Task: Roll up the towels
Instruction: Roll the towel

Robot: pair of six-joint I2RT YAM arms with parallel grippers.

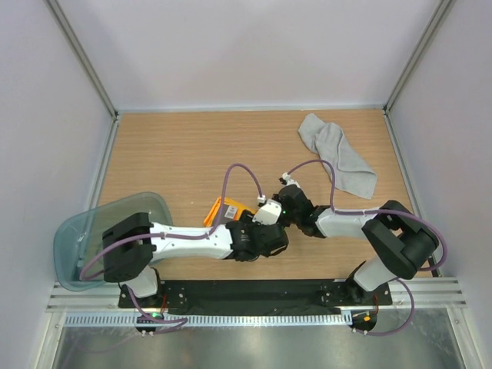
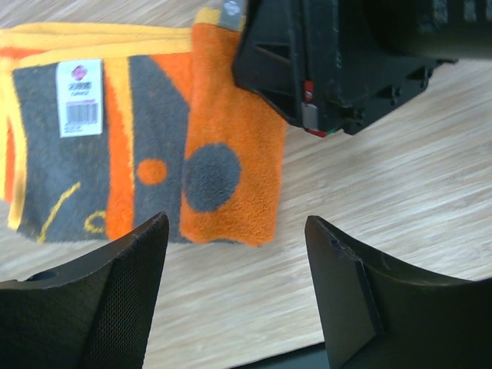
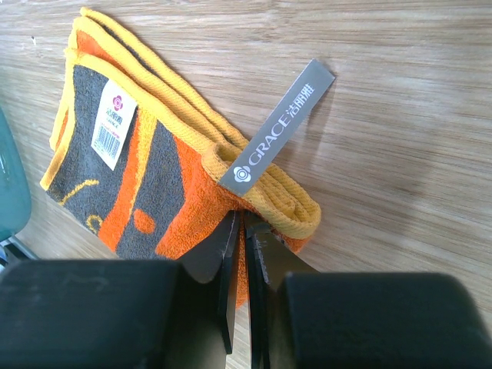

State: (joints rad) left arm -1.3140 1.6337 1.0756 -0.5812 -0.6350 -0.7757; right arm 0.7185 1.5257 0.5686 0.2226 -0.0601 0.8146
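My right jaws pinch the orange towel (image 3: 192, 196) at its fold, my left jaws gape empty — best I tuck that edge tight and roll evenly.

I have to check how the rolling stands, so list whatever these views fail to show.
- Top view: the left arm and right arm cover most of the orange towel.
- Right wrist view: the right gripper hides the towel's near corner; how much cloth it pinches is unclear.
- Left wrist view: the frame cuts off the towel's left edge.
- Barcode label: print too small to read.
- Top view: the left arm covers part of the teal tub.
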